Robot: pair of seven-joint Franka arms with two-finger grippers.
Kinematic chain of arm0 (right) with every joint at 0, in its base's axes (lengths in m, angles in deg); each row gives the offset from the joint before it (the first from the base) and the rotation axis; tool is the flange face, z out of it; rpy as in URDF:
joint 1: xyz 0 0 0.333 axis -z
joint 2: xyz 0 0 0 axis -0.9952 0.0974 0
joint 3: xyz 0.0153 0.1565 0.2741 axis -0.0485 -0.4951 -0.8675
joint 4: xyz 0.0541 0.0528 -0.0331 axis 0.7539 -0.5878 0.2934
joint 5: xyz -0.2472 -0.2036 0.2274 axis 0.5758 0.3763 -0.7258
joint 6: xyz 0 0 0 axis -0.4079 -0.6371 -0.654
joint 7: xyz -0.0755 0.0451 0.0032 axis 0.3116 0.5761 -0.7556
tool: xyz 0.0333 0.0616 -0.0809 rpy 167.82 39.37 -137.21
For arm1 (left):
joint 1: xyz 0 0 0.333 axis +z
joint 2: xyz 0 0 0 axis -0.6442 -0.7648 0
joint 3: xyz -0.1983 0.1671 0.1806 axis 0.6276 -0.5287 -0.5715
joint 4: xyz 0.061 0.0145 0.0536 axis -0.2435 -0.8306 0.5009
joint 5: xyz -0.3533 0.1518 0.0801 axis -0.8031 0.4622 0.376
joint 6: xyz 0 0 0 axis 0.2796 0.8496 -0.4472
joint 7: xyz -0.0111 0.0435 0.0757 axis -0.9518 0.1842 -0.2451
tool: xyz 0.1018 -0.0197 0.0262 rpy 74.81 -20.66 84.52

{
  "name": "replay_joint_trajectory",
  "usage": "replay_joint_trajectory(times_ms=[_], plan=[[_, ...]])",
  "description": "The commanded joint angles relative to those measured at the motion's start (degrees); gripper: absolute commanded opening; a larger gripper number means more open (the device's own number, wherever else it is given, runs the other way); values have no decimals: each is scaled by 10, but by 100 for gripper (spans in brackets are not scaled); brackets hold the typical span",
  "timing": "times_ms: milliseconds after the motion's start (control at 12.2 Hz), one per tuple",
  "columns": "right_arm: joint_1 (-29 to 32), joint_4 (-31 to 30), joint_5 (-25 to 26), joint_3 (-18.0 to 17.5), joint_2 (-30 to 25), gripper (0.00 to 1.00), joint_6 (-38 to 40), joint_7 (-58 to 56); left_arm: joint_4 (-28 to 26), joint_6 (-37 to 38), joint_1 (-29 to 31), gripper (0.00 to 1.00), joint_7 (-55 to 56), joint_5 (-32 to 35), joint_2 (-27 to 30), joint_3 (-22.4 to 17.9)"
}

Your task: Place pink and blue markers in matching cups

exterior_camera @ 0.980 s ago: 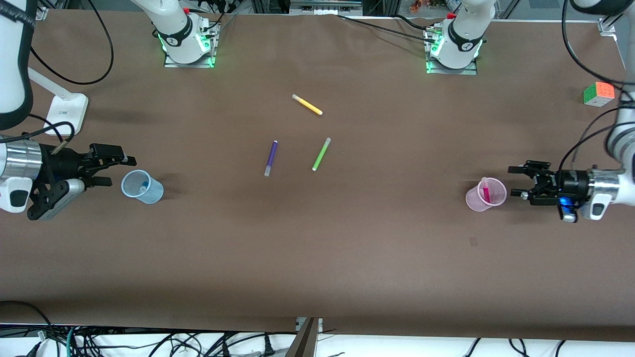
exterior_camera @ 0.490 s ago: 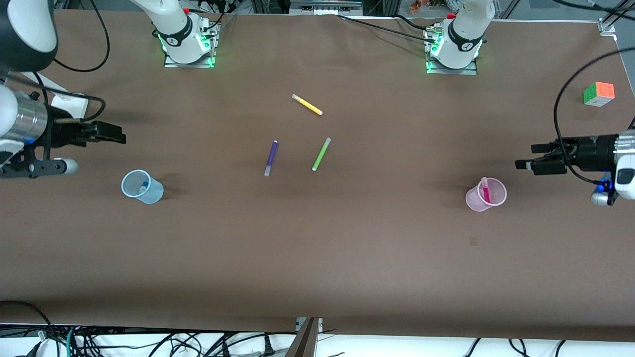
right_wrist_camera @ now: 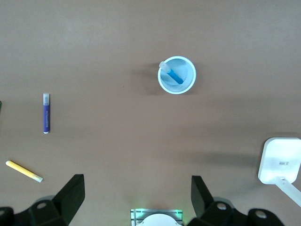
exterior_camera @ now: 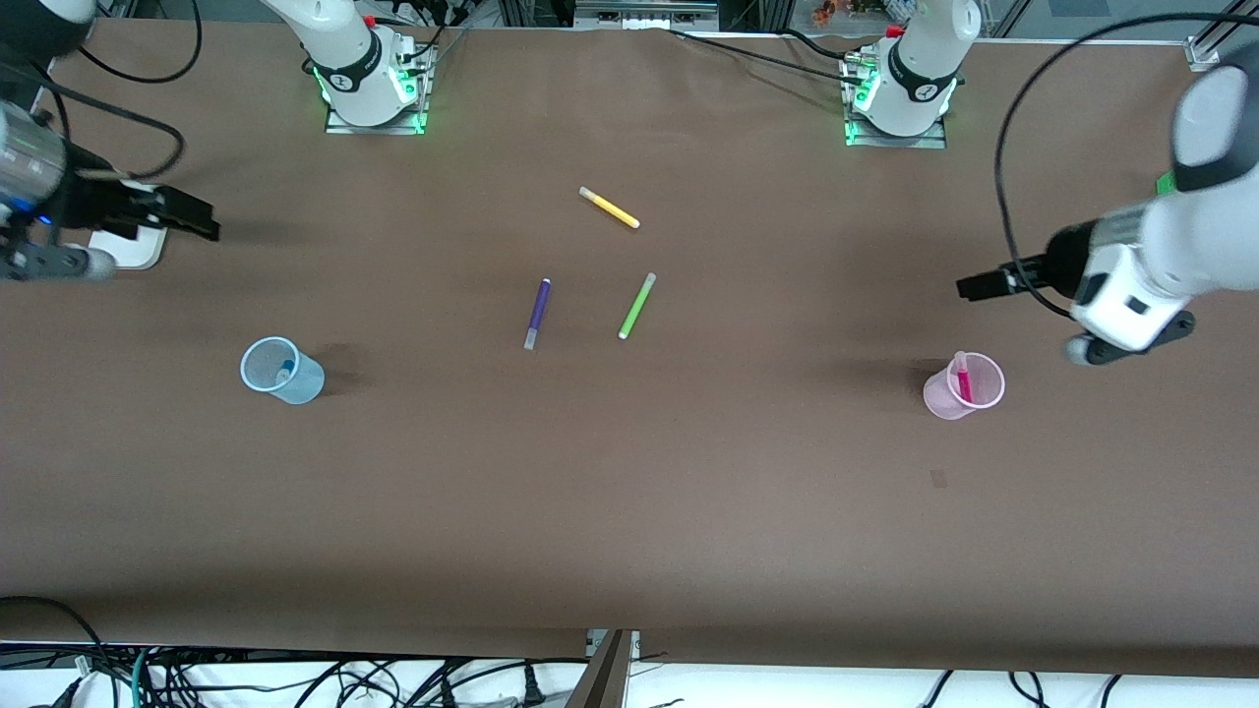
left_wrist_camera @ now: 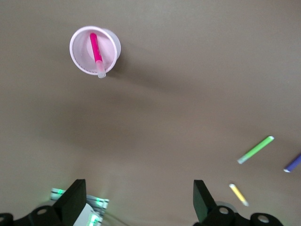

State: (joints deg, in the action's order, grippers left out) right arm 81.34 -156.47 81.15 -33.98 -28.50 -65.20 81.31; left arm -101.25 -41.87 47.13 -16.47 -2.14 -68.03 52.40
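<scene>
The pale pink cup (exterior_camera: 939,398) stands upright toward the left arm's end of the table, with the pink marker (exterior_camera: 963,380) leaning inside it. The pale blue cup (exterior_camera: 305,382) stands toward the right arm's end and holds the blue marker (exterior_camera: 283,374). My left gripper (exterior_camera: 979,286) is open and empty, up in the air beside the pink cup. My right gripper (exterior_camera: 197,218) is open and empty, raised beside the blue cup. The left wrist view shows the pink cup (left_wrist_camera: 110,44) and pink marker (left_wrist_camera: 96,49) away from my left gripper (left_wrist_camera: 139,207). The right wrist view shows the blue cup (right_wrist_camera: 188,77) and blue marker (right_wrist_camera: 173,74) away from my right gripper (right_wrist_camera: 137,202).
A dark purple marker (exterior_camera: 537,313), a lime green marker (exterior_camera: 636,306) and a yellow marker (exterior_camera: 609,207) lie mid-table. A white device (exterior_camera: 133,251) sits under the right gripper. A colour cube (exterior_camera: 1167,182) is mostly hidden by the left arm.
Both grippers have lifted and drawn away from their cups, toward the bases' edge of the table. The cups and the markers in them have not moved.
</scene>
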Motion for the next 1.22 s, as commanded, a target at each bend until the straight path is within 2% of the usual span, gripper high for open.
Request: replay_joint_trajectory(times_ms=[0, 245, 571, 816, 1143], plan=[[18, -29, 8, -11, -47, 100, -13, 11, -12, -8, -28, 100, -8, 50, 26, -6], [16, -12, 13, -9, -28, 100, 8, 8, 1, -9, -60, 100, -20, 105, 27, -5], [16, -5, 25, -10, -20, 100, 8, 5, 25, -42, -59, 100, -164, 110, 21, -1], [18, 18, 25, -9, -5, 100, 9, 4, 33, -33, -61, 100, -173, 128, 21, 3], [17, 19, 25, -9, -3, 100, 9, 4, 25, -17, -61, 100, -169, 126, 26, 7]])
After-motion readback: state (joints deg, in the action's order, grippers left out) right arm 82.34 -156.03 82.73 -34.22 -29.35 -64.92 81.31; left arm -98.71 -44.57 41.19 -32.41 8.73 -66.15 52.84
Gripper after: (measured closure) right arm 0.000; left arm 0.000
